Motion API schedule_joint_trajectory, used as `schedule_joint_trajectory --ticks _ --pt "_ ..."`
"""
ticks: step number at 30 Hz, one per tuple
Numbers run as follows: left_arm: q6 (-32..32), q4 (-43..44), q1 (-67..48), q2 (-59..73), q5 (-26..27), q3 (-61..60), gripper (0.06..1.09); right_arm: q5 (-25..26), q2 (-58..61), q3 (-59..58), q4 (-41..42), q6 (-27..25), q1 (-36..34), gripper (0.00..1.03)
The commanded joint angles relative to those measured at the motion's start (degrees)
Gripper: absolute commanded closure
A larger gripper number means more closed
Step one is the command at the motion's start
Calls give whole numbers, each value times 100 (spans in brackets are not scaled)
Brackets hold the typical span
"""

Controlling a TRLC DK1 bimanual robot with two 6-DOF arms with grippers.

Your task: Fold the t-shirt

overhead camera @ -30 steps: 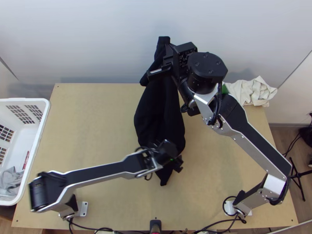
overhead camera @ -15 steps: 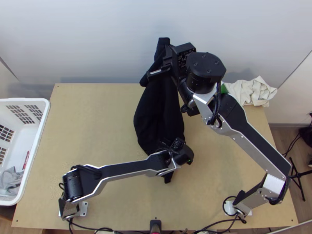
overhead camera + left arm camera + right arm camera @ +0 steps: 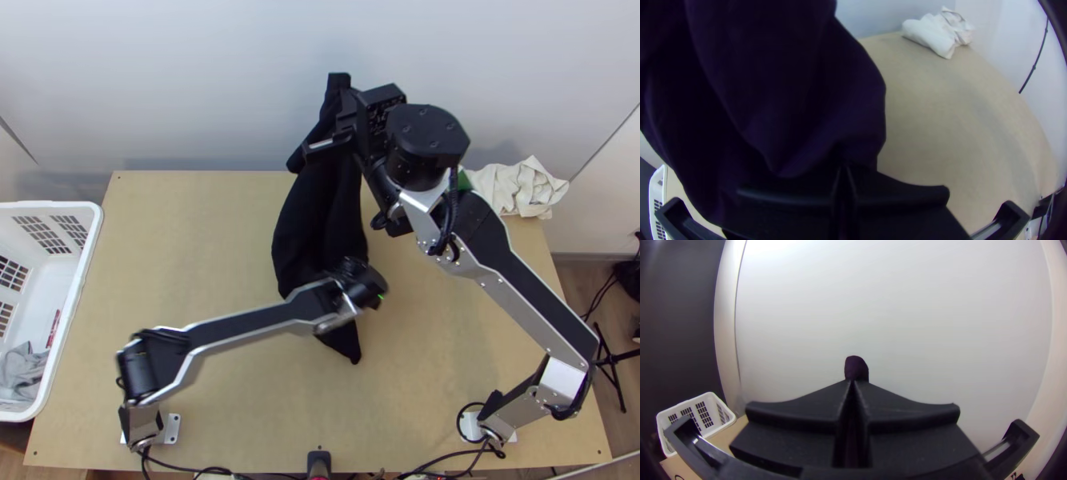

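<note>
Top view: dark t-shirt bunched, long, upper centre down past middle. My right claw, upper centre, pinches one end; my left claw, near middle, pinches cloth lower down. Early stage, I judge: gripped, unfolded. Left: spread flat, fold sleeves, fold body.

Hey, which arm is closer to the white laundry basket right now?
Left. The left arm has its base and elbow beside the laundry basket; the right arm is mounted across the table, its claw holding the black t-shirt up near the far edge.
</note>
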Motion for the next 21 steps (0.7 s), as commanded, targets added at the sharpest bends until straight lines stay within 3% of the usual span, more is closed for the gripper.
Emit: schedule_joint_trajectory --ticks 1,4,12,18,21 --pt "-8 134 905 -1350 963 -1088 105 7 28 300 31 -26 -82 100" --pt "45 187 1476 -2124 1904 -1545 105 -2 28 291 13 27 -205 100" --pt "220 -252 2944 -3926 3477 -1861 105 -2 2 282 -92 45 -486 100" --pt "238 -762 4359 -4418 4488 -1624 105 -10 -174 -60 -259 97 -592 100" --pt "150 -868 5308 -4391 5279 -1474 105 -19 -262 -245 -330 115 -627 100"
